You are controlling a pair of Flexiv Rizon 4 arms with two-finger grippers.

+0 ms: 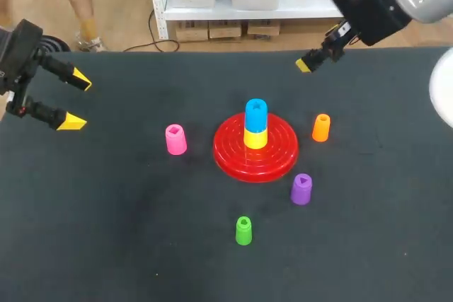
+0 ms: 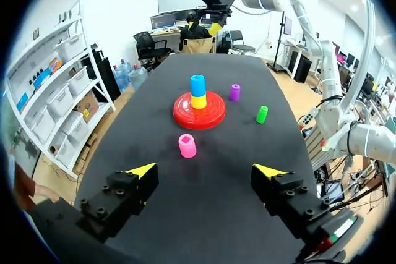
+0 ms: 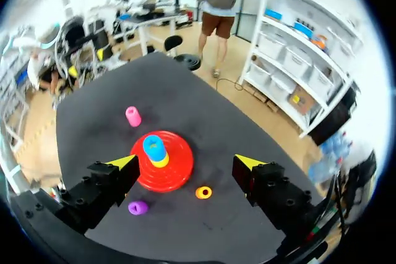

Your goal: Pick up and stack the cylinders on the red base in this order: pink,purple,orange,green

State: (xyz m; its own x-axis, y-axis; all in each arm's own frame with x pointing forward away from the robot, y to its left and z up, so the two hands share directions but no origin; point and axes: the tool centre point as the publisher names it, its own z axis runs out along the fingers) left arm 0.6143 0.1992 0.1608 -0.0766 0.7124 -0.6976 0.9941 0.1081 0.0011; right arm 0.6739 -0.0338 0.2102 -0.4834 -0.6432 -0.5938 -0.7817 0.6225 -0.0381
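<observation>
Dark table top carries a ridged red plastic base already bearing a yellow cylinder and a blue cylinder. Around it stand the pink plastic cylinder at 9 o'clock, orange cylinder at 2, purple cylinder at 5 and green cylinder at 6. Left gripper and right gripper hang spread wide and empty, the left still, the right moving toward the red base.

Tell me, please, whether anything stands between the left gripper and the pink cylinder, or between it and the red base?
Nothing visible does: only bare table lies between the open left gripper and the pink cylinder, and between it and the red base. The base already carries a yellow cylinder with a blue cylinder on top.
</observation>
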